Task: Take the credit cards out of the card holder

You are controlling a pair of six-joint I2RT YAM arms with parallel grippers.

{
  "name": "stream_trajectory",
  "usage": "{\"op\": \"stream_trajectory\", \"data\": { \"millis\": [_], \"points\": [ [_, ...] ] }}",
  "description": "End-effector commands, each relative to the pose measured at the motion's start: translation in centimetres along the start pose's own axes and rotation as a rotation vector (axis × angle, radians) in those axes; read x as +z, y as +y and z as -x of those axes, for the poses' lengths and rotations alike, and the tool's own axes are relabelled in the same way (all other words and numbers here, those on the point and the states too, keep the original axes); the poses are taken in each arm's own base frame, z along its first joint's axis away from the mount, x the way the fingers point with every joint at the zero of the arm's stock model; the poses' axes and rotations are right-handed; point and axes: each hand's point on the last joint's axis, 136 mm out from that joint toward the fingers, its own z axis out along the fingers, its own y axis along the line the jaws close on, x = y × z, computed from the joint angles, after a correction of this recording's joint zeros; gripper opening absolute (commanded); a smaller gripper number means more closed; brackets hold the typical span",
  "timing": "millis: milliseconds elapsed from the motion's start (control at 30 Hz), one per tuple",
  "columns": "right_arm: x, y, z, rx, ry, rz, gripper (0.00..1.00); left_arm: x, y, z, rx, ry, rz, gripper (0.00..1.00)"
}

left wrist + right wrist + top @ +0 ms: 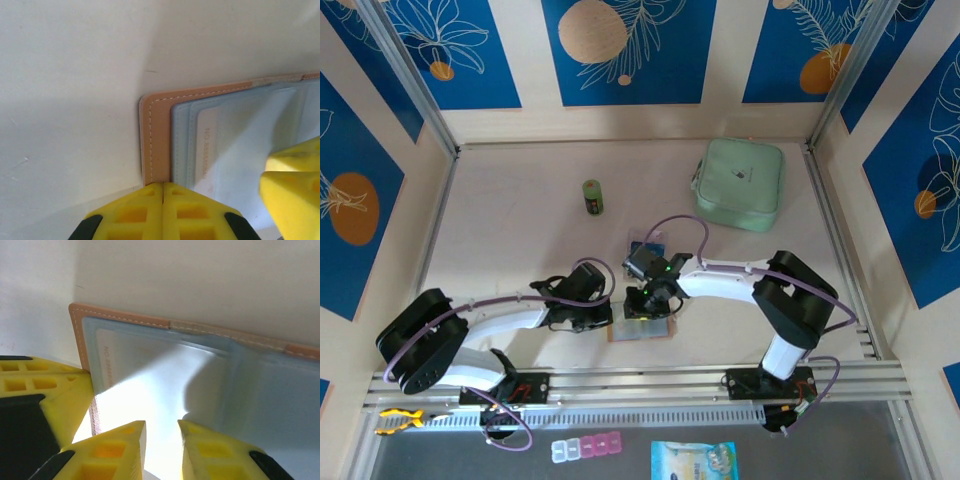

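— Condition of the card holder (642, 330)?
— Lying open on the tabletop (520, 230), near edge. The left fingers (159, 195) are clenched, empty, bearing on its pink border, evidently to pin it. The right fingers (137, 435) stand slightly parted over the clear pocket (165, 380), grasping nothing visible. One card (207, 150) sits inside.

- Left arm (505, 318): reaching low toward the surface's near middle, with left fingers (132, 212) pressed together.
- Right arm (730, 280): bent inward, with right fingers (112, 447) narrowly parted.
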Motion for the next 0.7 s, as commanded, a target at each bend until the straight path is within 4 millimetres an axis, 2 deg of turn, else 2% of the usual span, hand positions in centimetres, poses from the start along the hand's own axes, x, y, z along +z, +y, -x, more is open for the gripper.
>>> {"op": "stream_trajectory", "data": {
  "millis": [0, 367, 667],
  "points": [
    [-0.4, -1.5, -0.6, 0.011, 0.014, -0.03, 0.24, -0.2, 0.9, -0.5, 0.018, 0.007, 0.034, 0.03],
    [-0.2, -1.9, -0.7, 0.017, 0.018, -0.02, 0.21, -0.7, 0.2, -0.1, 0.027, -0.007, 0.029, 0.03],
    [-1.5, 0.3, -0.3, -0.004, -0.009, 0.032, 0.21, 0.0, 0.5, -0.4, 0.026, 0.012, 0.026, 0.03]
  ]
}}
